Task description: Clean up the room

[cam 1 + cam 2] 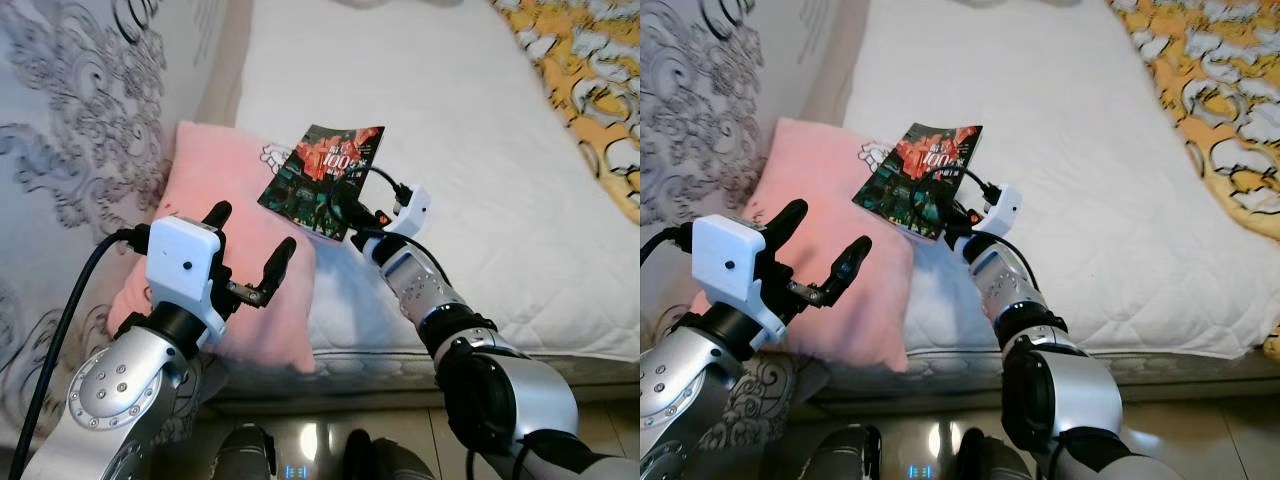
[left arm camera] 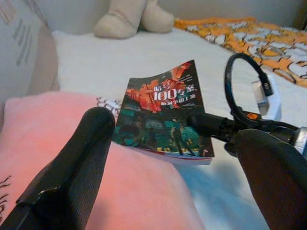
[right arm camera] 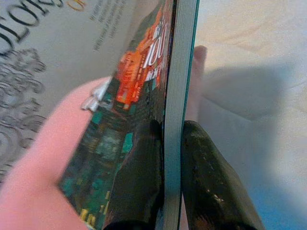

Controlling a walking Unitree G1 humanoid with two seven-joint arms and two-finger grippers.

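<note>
A paperback book [image 1: 322, 180] with a dark green and red cover is held up over the white bed [image 1: 450, 120], its near edge above a pink pillow [image 1: 235, 250]. My right gripper [image 1: 338, 208] is shut on the book's right edge; in the right wrist view one finger [image 3: 139, 182] lies on the cover and the other finger [image 3: 211, 187] behind the pages [image 3: 176, 120]. My left gripper [image 1: 250, 250] hangs open over the pink pillow, a short way from the book [image 2: 165, 117], with nothing between its fingers [image 2: 72, 172].
A grey patterned headboard or curtain [image 1: 80, 120] stands to the left of the bed. An orange and white patterned blanket [image 1: 585, 80] covers the bed's right side. A plush toy [image 2: 129, 17] lies at the far end. The mattress edge [image 1: 420, 365] and tiled floor are below.
</note>
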